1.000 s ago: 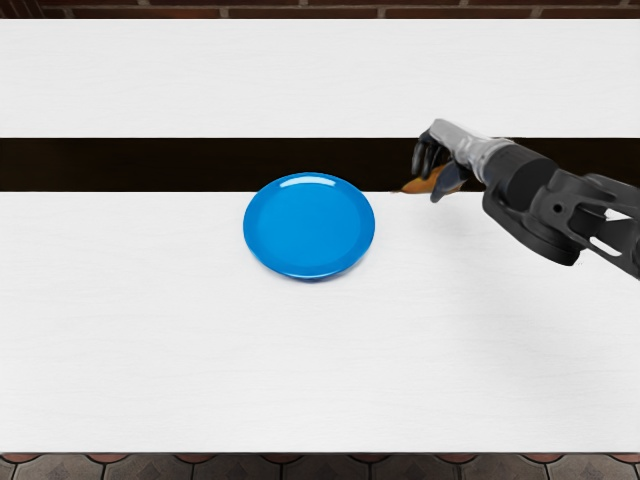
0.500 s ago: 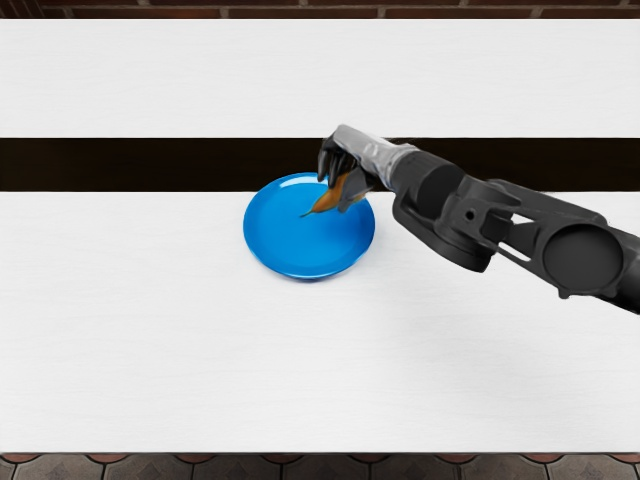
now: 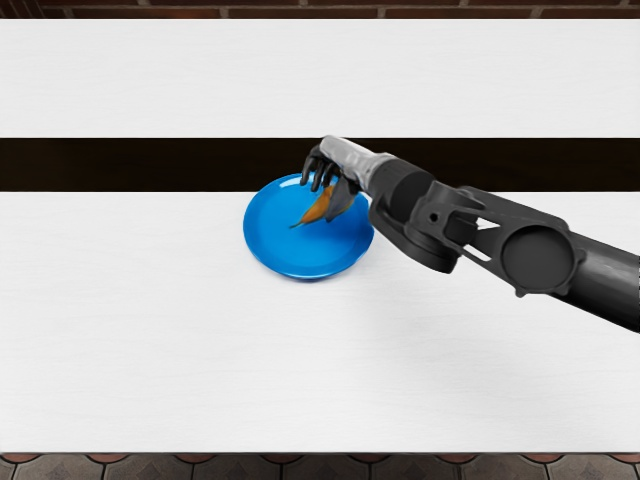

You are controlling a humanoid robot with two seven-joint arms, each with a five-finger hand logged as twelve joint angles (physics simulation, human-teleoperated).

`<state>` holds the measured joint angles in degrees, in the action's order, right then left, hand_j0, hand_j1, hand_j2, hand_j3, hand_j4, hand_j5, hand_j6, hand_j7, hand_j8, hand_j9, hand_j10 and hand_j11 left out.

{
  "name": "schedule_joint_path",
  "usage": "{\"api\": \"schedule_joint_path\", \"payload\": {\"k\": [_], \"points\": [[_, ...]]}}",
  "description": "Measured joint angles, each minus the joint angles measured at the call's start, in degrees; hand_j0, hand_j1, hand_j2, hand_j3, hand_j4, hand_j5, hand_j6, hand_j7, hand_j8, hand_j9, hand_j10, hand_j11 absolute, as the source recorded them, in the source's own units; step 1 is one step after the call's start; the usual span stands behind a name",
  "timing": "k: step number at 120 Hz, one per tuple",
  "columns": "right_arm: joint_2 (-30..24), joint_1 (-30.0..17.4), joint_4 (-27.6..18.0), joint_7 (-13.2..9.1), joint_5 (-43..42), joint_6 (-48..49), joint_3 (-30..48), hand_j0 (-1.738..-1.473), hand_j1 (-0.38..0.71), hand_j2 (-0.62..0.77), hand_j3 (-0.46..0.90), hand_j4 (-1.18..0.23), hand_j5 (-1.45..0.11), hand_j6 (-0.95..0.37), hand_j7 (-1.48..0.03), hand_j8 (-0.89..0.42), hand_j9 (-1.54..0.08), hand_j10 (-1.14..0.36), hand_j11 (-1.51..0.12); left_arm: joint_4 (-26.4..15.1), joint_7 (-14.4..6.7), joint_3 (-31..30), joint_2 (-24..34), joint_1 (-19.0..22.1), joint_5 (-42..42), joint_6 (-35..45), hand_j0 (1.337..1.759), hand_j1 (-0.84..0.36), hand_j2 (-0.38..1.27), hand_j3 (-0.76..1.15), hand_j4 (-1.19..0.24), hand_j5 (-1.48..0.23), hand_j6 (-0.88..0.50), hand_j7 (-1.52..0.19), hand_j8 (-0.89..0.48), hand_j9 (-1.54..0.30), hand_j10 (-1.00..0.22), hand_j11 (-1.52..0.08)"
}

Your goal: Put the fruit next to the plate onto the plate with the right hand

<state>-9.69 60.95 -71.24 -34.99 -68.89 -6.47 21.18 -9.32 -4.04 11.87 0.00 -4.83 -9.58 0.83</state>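
**Fruit held over the plate**

The fruit (image 3: 318, 205) is orange-brown and slender, tapering to a thin tip. The right hand (image 3: 326, 178) has its fingers closed around it, over the blue plate (image 3: 290, 250) near the middle of the table. The plate holds nothing else.

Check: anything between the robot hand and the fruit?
Nothing. Head view shows the right robot hand gripping the fruit directly, over the plate.
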Motion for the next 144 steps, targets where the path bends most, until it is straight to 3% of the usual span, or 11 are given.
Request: {"api": "schedule_joint_path", "payload": {"k": [22, 40, 53, 73, 103, 144], "points": [[0.31, -0.28, 0.07, -0.01, 0.08, -0.17, 0.20, -1.657, 0.00, 0.10, 0.00, -0.35, -0.47, -0.36, -0.46, -0.27, -0.47, -0.27, -0.47, 0.00, 0.00, 0.00, 0.00, -0.02, 0.00, 0.01, 1.658, 0.32, 0.00, 0.00, -0.02, -0.03, -0.02, -0.03, -0.02, -0.03, -0.02, -0.03], [0.25, -0.44, -0.23, -0.01, 0.43, 0.16, 0.36, -1.658, -0.17, 0.04, 0.00, -0.18, -0.24, -0.18, -0.24, -0.14, -0.24, -0.14, -0.24, 0.00, 0.00, 0.00, 0.00, 0.00, 0.00, 0.01, 1.658, 0.32, 0.00, 0.00, -0.02, -0.03, -0.02, -0.03, -0.02, -0.03, -0.02, -0.03], [-2.02, -0.46, -2.17, -0.01, 5.25, 3.91, 1.42, -1.658, -0.24, 0.03, 0.00, -0.11, -0.14, -0.11, -0.14, -0.09, -0.14, -0.08, -0.14, 0.00, 0.00, 0.00, 0.00, 0.00, 0.00, -0.01, 1.658, 0.32, 0.00, 0.00, -0.02, -0.03, -0.02, -0.03, -0.02, -0.03, -0.02, -0.03], [-10.68, -1.29, -5.92, -0.01, 15.04, 15.81, 7.77, -1.658, -0.30, 0.01, 0.00, -0.05, -0.06, -0.05, -0.06, -0.04, -0.06, -0.04, -0.06, 0.00, 0.00, 0.00, 0.00, 0.00, 0.00, 0.00, 1.658, 0.32, 0.00, 0.00, -0.02, -0.03, -0.02, -0.03, -0.02, -0.03, -0.02, -0.03], [-25.31, -2.36, -6.87, -0.01, 27.43, 31.84, 13.02, -1.658, -0.34, 0.00, 0.00, -0.02, -0.02, -0.02, -0.02, -0.01, -0.02, -0.01, -0.02, 0.00, 0.00, 0.00, 0.00, -0.04, 0.00, 0.00, 1.658, 0.32, 0.00, 0.00, -0.02, -0.03, -0.02, -0.03, -0.02, -0.03, -0.02, -0.03], [-36.02, -2.65, -6.74, -0.01, 38.16, 41.03, 14.13, -1.658, -0.35, 0.00, 0.00, 0.00, 0.00, -0.01, 0.00, 0.00, 0.00, 0.00, 0.00, 0.00, 0.00, 0.00, 0.00, 0.00, 0.00, -0.02, 1.658, 0.32, 0.00, 0.00, -0.02, -0.03, -0.02, -0.03, -0.02, -0.03, -0.02, -0.03]]}}
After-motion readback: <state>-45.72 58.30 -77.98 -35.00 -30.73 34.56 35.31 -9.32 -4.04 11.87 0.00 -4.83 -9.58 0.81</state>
